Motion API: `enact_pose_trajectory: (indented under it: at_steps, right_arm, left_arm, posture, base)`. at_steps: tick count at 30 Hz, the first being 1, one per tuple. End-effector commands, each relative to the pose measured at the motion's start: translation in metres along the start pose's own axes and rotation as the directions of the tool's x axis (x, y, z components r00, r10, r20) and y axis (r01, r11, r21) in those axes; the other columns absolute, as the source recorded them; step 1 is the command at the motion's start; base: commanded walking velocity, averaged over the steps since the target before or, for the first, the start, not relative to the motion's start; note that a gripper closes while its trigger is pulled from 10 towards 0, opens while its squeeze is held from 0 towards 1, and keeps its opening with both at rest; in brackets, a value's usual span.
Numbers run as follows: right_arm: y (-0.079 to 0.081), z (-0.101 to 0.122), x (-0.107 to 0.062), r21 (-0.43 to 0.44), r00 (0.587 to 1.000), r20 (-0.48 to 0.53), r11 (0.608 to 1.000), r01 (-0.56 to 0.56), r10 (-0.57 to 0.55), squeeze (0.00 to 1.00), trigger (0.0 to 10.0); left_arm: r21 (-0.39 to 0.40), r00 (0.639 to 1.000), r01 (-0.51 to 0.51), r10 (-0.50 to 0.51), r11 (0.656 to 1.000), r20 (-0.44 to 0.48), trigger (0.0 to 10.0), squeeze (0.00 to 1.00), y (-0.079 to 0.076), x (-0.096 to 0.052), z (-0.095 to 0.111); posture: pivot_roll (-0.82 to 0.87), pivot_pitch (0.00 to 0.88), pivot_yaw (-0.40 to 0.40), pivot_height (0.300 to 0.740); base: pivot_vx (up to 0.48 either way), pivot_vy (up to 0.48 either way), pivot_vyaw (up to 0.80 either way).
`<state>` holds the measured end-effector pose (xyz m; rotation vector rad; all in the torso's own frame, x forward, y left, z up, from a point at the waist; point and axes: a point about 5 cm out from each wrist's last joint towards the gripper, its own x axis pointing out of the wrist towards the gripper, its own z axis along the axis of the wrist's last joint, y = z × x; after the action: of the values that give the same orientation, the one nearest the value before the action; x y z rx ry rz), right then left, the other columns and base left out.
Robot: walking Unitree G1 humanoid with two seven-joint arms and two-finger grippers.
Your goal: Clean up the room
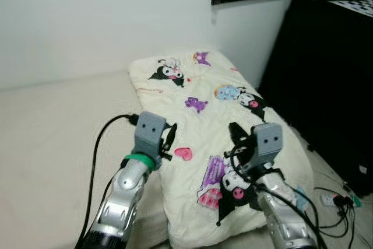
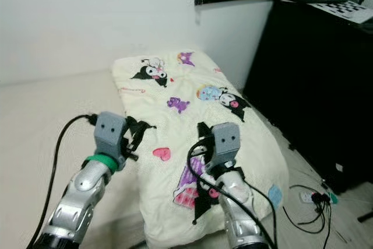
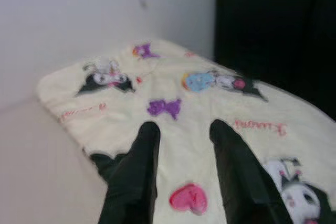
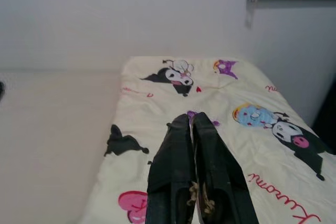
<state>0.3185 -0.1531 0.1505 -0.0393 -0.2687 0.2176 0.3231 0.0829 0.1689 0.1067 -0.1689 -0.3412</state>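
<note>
One cream cartoon-print blanket [image 1: 215, 132] folded on bed [image 1: 52, 138] right edge — long axis running from robot toward wall; left gripper [image 3: 181, 145] above blanket's left edge, fingers parted, empty; right gripper [image 4: 191, 129] above blanket middle — fingers pressed together, gripping nothing.

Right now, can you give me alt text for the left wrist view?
The left gripper hovers open over a cream blanket printed with cartoon characters, its two black fingers either side of a pink heart print. A white wall and dark furniture stand behind.
</note>
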Motion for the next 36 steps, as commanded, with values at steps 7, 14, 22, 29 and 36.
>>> enact_pose_trajectory:
  at_steps: [7, 14, 22, 29, 36]
  right_arm:
    - [0.0026, -0.0039, -0.0021, 0.014, 1.000, -0.016, 1.000, 0.003, -0.003, 0.00, 10.0]
    - [0.0038, -0.0040, -0.0021, 0.009, 1.000, -0.015, 1.000, -0.001, 0.001, 0.00, 10.0]
    - [0.0063, -0.0046, -0.0029, 0.006, 0.999, -0.017, 1.000, -0.029, 0.029, 0.00, 10.0]
    - [0.0052, -0.0043, -0.0027, 0.008, 1.000, -0.013, 1.000, -0.019, 0.019, 0.00, 10.0]
    - [0.0046, -0.0024, -0.0016, 0.027, 1.000, -0.001, 1.000, -0.007, 0.007, 0.00, 10.0]
  left_arm:
    - [0.014, 1.000, 0.004, -0.004, 1.000, -0.010, 10.0, 0.00, 0.0018, -0.0034, -0.0037]
    - [0.025, 1.000, 0.006, -0.005, 1.000, -0.005, 10.0, 0.00, 0.0018, -0.0035, -0.0032]
    - [0.028, 1.000, 0.010, -0.010, 1.000, -0.005, 10.0, 0.00, 0.0011, -0.0036, -0.0030]
    - [0.029, 1.000, 0.014, -0.014, 0.999, -0.006, 10.0, 0.00, 0.0007, -0.0031, -0.0031]
    - [0.032, 1.000, 0.016, -0.016, 0.999, -0.003, 10.0, 0.00, 0.0006, -0.0026, -0.0025]
  posture:
    - [-0.14, 0.057, 0.055, 0.740]
    - [-0.14, 0.058, 0.057, 0.740]
    - [-0.14, 0.057, 0.059, 0.740]
    - [-0.14, 0.055, 0.061, 0.740]
    - [-0.14, 0.055, 0.061, 0.740]
  base:
    - [0.000, 0.137, 0.00]
    - [0.000, 0.000, 0.00]
    - [0.000, 0.000, 0.61]
    - [0.000, 0.000, 0.79]
    - [0.000, 0.000, 0.45]
